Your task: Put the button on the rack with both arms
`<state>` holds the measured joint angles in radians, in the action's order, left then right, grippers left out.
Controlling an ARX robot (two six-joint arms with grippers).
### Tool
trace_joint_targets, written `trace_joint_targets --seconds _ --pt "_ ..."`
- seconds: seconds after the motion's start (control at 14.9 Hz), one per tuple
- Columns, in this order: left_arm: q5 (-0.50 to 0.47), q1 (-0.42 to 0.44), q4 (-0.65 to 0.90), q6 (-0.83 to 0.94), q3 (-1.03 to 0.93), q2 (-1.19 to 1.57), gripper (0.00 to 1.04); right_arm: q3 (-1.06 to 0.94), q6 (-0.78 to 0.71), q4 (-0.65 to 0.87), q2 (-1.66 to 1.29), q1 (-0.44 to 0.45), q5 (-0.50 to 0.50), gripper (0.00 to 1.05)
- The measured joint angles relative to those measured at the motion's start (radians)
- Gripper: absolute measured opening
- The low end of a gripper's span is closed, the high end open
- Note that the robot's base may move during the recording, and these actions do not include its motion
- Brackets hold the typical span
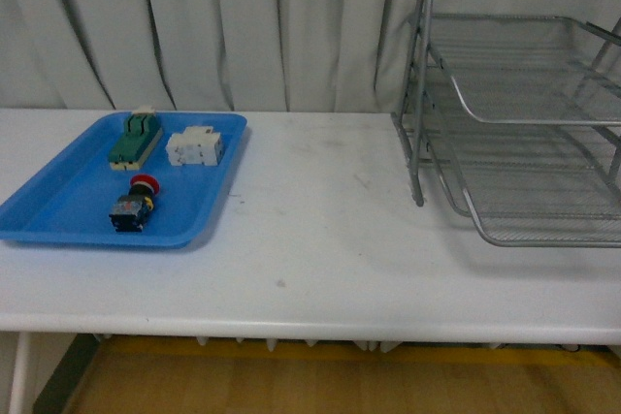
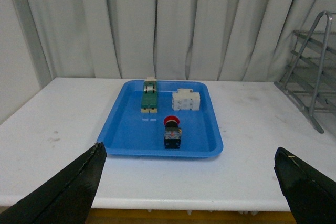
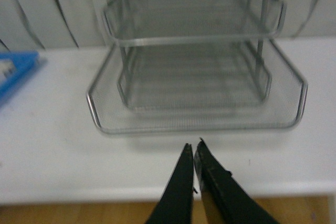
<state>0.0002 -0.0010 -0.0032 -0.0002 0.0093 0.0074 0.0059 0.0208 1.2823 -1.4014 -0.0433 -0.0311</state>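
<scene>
Button lies on its side in blue tray, near tray's front edge, red cap toward tray's back edge. Green-and-cream block and white terminal block sit side by side along tray's back edge, apart from button. Tray on left part of table. Rack at table's back right, tiers bare, well apart from tray. Left gripper fingers wide apart, nothing held, facing tray from front edge. Right gripper fingers together, nothing between, facing rack's open front.
</scene>
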Motion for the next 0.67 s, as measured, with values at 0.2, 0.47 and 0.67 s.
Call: trace_joint_targets --seconds 0.2,0.47,0.67 --pt "0.0 0.0 0.0 0.0 0.0 0.0 0.98 -0.002 -0.014 -0.158 0.285 0.043 0.028 0.02" --pt "0.0 0.0 0.0 0.0 0.0 0.0 0.98 -0.002 -0.014 -0.49 0.635 0.043 0.028 0.02" --pt "0.0 0.0 0.0 0.0 0.0 0.0 0.98 0.004 -0.014 -0.762 0.872 0.043 0.028 0.02"
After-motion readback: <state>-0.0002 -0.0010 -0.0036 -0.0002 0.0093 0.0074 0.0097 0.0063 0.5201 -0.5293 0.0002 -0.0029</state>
